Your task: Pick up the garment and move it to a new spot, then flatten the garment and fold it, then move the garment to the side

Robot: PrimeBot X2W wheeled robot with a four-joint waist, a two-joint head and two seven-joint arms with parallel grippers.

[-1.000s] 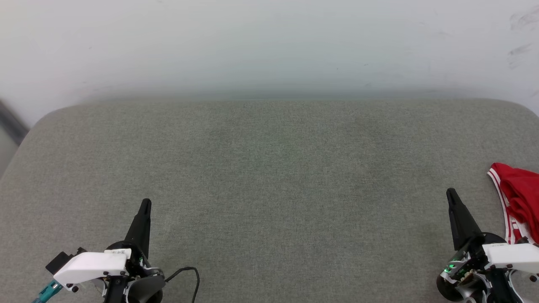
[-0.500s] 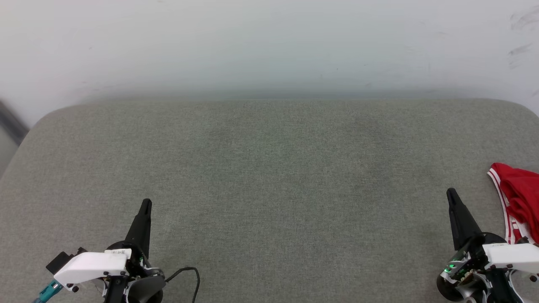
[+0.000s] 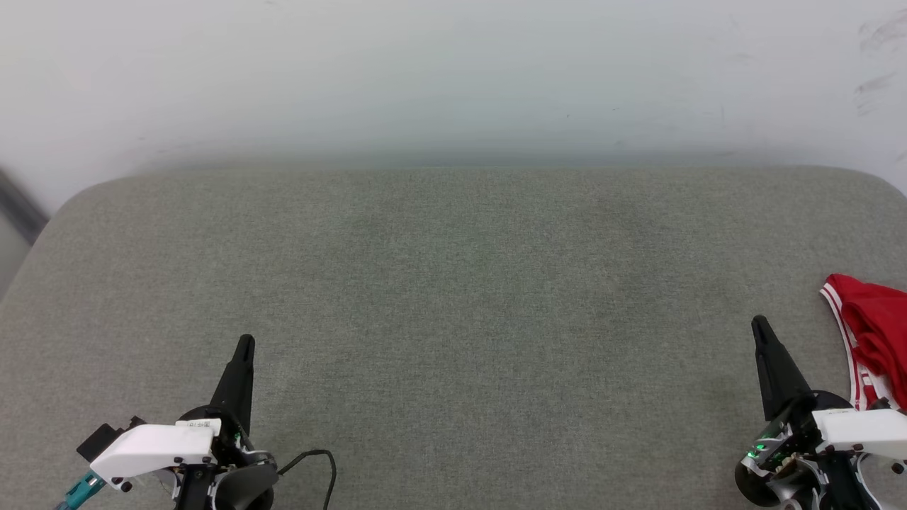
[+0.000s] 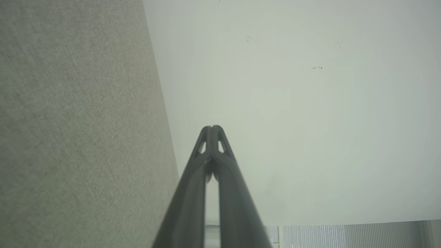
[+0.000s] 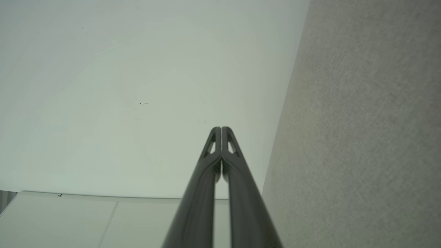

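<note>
The garment (image 3: 875, 333), red cloth with red-white striped trim, lies bunched at the right edge of the head view on the grey cushioned surface (image 3: 453, 297), mostly cut off by the frame. My right gripper (image 3: 759, 327) rests just left of it, apart from the cloth, fingers together and holding nothing; its wrist view shows the tips (image 5: 221, 129) touching. My left gripper (image 3: 245, 343) sits at the lower left, far from the garment, also shut and holding nothing, with its tips (image 4: 212, 128) closed in the left wrist view.
A pale wall (image 3: 453, 78) rises behind the surface's far edge. A black cable (image 3: 319, 457) loops beside the left wrist. The surface has rounded far corners.
</note>
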